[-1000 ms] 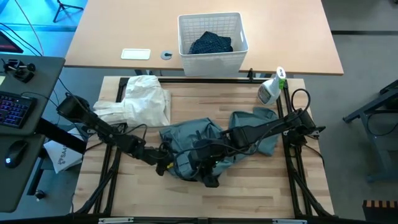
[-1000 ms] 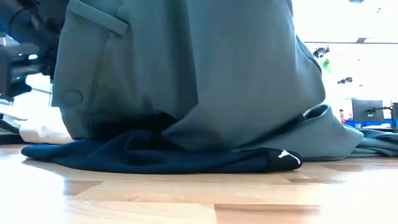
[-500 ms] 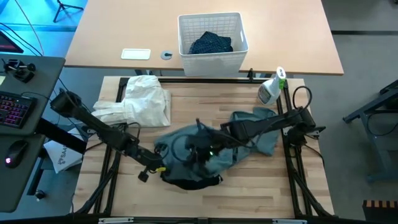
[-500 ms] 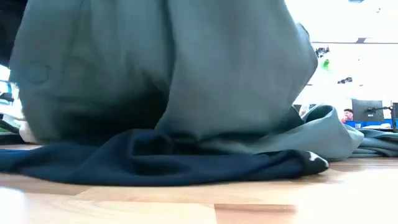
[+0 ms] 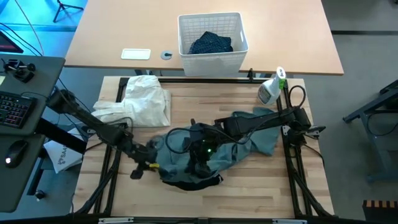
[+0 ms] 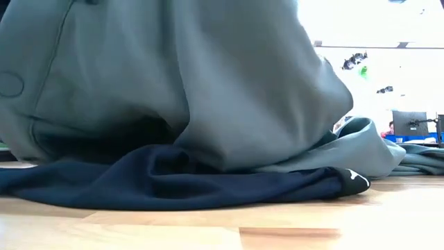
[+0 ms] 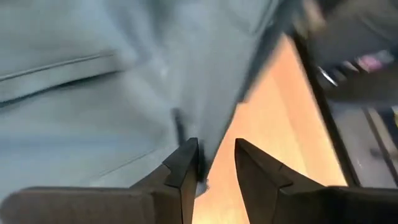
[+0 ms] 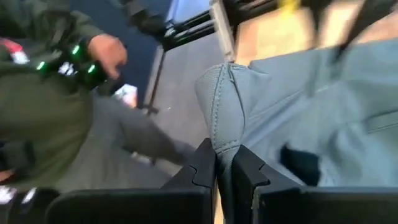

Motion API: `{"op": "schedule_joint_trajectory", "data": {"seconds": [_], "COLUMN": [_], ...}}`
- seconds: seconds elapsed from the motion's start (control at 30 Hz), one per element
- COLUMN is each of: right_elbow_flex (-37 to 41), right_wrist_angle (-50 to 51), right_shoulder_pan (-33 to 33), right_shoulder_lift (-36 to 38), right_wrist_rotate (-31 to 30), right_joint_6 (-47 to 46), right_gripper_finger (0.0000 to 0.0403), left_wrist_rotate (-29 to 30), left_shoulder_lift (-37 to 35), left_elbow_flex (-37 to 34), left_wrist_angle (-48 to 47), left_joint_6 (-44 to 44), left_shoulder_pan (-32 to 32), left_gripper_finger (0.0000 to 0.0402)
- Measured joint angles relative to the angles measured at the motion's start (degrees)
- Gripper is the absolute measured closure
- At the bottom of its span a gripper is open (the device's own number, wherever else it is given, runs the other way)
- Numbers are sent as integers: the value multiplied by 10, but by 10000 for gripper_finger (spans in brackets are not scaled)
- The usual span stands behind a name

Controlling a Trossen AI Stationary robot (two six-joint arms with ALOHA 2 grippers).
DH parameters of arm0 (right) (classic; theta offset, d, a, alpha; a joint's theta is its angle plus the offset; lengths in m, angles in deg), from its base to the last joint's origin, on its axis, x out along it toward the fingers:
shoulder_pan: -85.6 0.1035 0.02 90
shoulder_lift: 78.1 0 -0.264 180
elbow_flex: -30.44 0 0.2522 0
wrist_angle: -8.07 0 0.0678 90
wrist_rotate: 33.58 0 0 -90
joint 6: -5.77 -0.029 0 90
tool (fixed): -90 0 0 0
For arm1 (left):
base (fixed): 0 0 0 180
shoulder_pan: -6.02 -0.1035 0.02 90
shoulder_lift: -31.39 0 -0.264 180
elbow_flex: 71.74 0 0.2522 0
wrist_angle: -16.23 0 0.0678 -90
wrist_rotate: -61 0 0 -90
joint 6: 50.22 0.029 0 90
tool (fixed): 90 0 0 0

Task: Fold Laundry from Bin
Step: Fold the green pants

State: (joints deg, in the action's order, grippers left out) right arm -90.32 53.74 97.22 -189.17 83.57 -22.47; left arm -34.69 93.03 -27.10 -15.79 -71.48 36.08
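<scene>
A grey-green top [image 5: 245, 140] is bunched at the table's middle, part of it raised; it fills the low view [image 6: 173, 83]. Under it lies a black piece [image 6: 173, 184] with a white mark, flat on the wood. My right gripper [image 8: 224, 163] is shut on the top, above the table's middle [image 5: 198, 143]. My left gripper [image 7: 216, 163] is open at the top's left edge [image 5: 148, 167], with bare wood showing between its fingers; whether one finger touches the cloth I cannot tell. White cloth [image 5: 146, 102] lies at the far left. The bin [image 5: 236, 28] behind the table holds navy dotted trousers [image 5: 210, 43]. My right gripper pinches a stitched fold of the grey-green top [image 8: 222, 134] between its two fingers; the fold stands up out of the fingertips. The held part is lifted off the table, and the cloth hangs down from it onto the black piece and the wood.
A spray bottle [image 5: 270, 89] stands at the table's far right corner. A black frame rail [image 5: 292, 162] runs along the table's sides. A person [image 8: 56, 93] with a hand controller stands beyond the table's edge in the right wrist view. Bare wood lies along the near edge [image 5: 249, 199].
My right gripper has barely moved and still holds the raised part of the grey-green top; the hanging cloth has swung left over the black piece. My left gripper has drawn back from the top's edge toward the table's left and has turned.
</scene>
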Motion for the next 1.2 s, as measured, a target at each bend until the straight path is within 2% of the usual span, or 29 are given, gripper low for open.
{"op": "schedule_joint_trajectory", "data": {"seconds": [0.1, 0.2, 0.27, 0.37, 0.43, 0.53, 0.67, 0.77, 0.87, 1.03, 1.1, 1.2], "right_elbow_flex": [0, 0, 0, -2, -11, -32, -49, -50, -47, -43, -43, -43], "right_wrist_angle": [4, 14, 14, 4, 5, 1, 2, 9, 22, 31, 23, 8], "right_shoulder_pan": [-1, -3, -6, -11, -11, -11, -11, -11, -11, -10, -12, -23], "right_shoulder_lift": [0, 0, 0, 1, 1, 2, 2, 2, 3, -2, -11, -32], "right_wrist_rotate": [11, -62, -74, -50, -40, -40, -57, -67, -72, -74, -75, -70], "right_joint_6": [10, 38, 38, 26, 22, 26, 27, 24, 5, -1, 2, 17], "right_gripper_finger": [391, 391, 391, 391, 391, 391, 391, 391, 391, 391, 391, 391], "left_wrist_rotate": [96, 184, 208, 205, 180, 138, 135, 104, 93, 94, 98, 116], "left_shoulder_lift": [-47, -77, -83, -71, -47, 11, 103, 136, 124, 58, 29, -13], "left_elbow_flex": [6, 6, 6, 6, 6, 6, 6, 12, 33, 71, 80, 85], "left_wrist_angle": [-39, -41, -38, -15, 24, 89, 200, 248, 186, -18, -92, -189], "left_joint_6": [-56, -91, -100, -100, -81, -24, 13, 38, 41, 52, 30, -51], "left_shoulder_pan": [0, 0, -2, -7, -7, -6, -8, -8, -7, -8, -8, -8], "left_gripper_finger": [306, 311, 315, 323, 330, 341, 355, 364, 376, 391, 394, 394]}}
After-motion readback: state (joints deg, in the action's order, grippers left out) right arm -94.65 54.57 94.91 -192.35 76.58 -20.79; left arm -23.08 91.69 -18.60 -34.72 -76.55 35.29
